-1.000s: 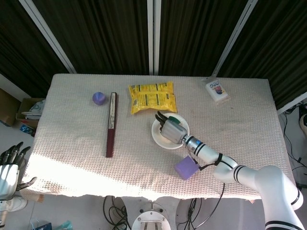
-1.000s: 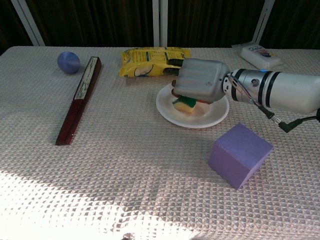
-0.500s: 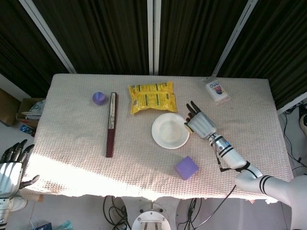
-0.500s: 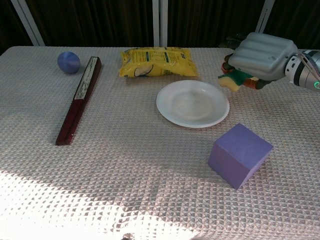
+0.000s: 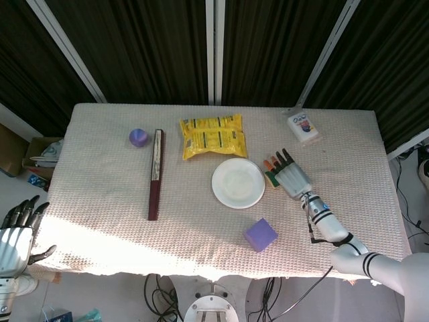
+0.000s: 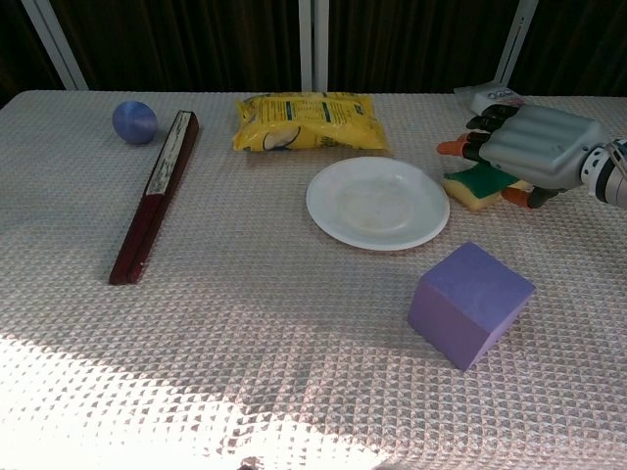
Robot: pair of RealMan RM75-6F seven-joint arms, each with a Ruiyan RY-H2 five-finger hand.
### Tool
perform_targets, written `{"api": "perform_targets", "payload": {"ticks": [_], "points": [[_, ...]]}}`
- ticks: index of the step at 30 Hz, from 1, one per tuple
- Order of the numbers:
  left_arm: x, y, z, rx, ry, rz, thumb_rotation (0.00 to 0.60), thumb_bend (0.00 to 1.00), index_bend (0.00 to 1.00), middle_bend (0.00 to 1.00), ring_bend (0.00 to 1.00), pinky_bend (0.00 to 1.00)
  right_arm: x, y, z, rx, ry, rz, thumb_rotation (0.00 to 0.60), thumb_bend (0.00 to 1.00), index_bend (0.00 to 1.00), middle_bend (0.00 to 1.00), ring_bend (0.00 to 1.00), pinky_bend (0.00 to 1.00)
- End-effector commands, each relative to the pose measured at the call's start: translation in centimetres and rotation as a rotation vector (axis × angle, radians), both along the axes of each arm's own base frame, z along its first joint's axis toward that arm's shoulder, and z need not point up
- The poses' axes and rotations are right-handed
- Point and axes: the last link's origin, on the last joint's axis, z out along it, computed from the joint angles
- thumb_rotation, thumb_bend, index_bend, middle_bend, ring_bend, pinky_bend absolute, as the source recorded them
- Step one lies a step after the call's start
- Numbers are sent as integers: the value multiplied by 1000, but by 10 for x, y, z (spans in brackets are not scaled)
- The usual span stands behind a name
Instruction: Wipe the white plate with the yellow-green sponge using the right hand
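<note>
The white plate [image 5: 238,182] [image 6: 377,203] lies bare in the middle of the table. Just right of its rim the yellow-green sponge [image 5: 271,178] [image 6: 472,188] rests flat on the cloth, green side up. My right hand [image 5: 291,176] [image 6: 539,147] hovers over the sponge with its fingers stretched out and spread, not clasping it. Part of the sponge is hidden beneath the palm. Off the table's near left corner my left hand [image 5: 15,231] hangs, fingers apart and holding nothing.
A purple cube [image 5: 260,235] [image 6: 470,304] stands near the front, below the plate. Behind the plate lies a yellow snack bag [image 5: 213,136]. A long dark red box [image 5: 155,174] and a blue ball [image 5: 138,137] are at the left, a white packet [image 5: 303,127] at the back right.
My right hand carried the sponge off the plate to the right, lowered it onto the cloth beside the plate, and spread its fingers. The left hand stayed put.
</note>
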Motion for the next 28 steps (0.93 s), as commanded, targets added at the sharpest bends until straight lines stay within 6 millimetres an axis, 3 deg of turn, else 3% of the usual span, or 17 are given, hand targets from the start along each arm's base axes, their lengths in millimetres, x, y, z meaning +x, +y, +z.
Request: {"api": "perform_targets", "payload": {"ticks": [1, 8, 12, 16, 21, 28], "points": [[1, 1, 0, 1, -2, -7, 600, 63, 138, 23, 51, 117, -2, 8, 19, -37, -35, -13, 600, 351, 0, 45, 0, 0], [2, 7, 2, 26, -2, -25, 600, 63, 138, 23, 51, 117, -16, 51, 93, -189, -266, -72, 600, 351, 0, 61, 0, 0], [4, 13, 4, 49, 13, -46, 600, 63, 138, 23, 51, 117, -32, 96, 139, -308, -420, -101, 600, 352, 0, 110, 0, 0], [7, 14, 4, 62, 17, -57, 600, 63, 138, 23, 51, 117, -50, 143, 173, -400, -508, -149, 600, 353, 0, 117, 0, 0], [10, 16, 3, 63, 34, -61, 600, 62, 138, 23, 51, 117, -66, 189, 195, -437, -564, -231, 600, 368, 0, 115, 0, 0], [12, 16, 1, 47, 36, -44, 600, 63, 138, 23, 51, 117, -74, 195, 191, -406, -573, -271, 600, 372, 0, 115, 0, 0]]}}
